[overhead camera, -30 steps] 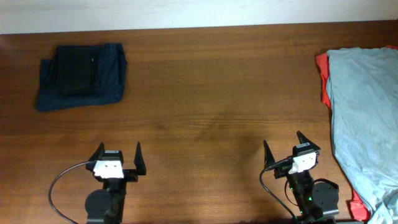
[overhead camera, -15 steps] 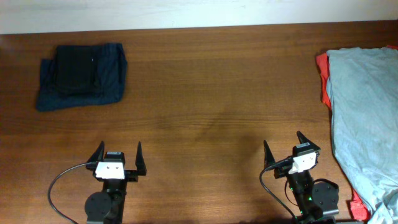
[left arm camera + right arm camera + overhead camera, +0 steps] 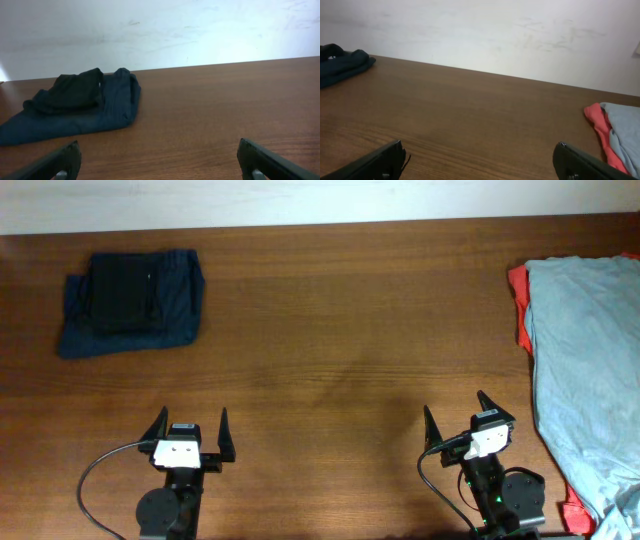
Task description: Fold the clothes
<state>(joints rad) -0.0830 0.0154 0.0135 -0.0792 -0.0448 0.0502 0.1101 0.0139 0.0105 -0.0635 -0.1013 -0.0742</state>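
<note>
Nothing visible has moved since the earlier overhead frames, save perhaps a hair's shift of the left gripper [image 3: 191, 420]. Both arms sit parked at the near edge.

The left gripper's fingers [image 3: 55, 162] stand wide apart with only bare table [image 3: 350, 330] between them. The right gripper [image 3: 454, 404] is the same, its fingers [image 3: 380, 160] spread and holding nothing.

Ahead of the left fingers and off to their left, well apart from them, lies a folded stack. A black garment [image 3: 120, 292] rests on top of a navy garment [image 3: 180, 318], which shows around its edges. That pile looks finished.

To the right of the right fingers, and running from level with them to well ahead, lies a grey-blue garment [image 3: 585, 360], spread loose and unfolded. A red garment [image 3: 518, 288] sits under it, showing as a strip along its left side and again near the right arm's base. Both run out of the overhead frame to the right, so their full extent cannot be told.

By my reading, the next piece to fold is the grey-blue one, and no reach for it has begun. The main risk is pinching too deep at its left edge, where the red cloth lies directly beneath. The fingers could take both layers and drag the red garment along. A pull from one corner only could bunch the fabric instead of laying it flat. The left arm has a long way to cross, so the two arms may crowd each other. A wide sweep near the folded stack could disturb it.
</note>
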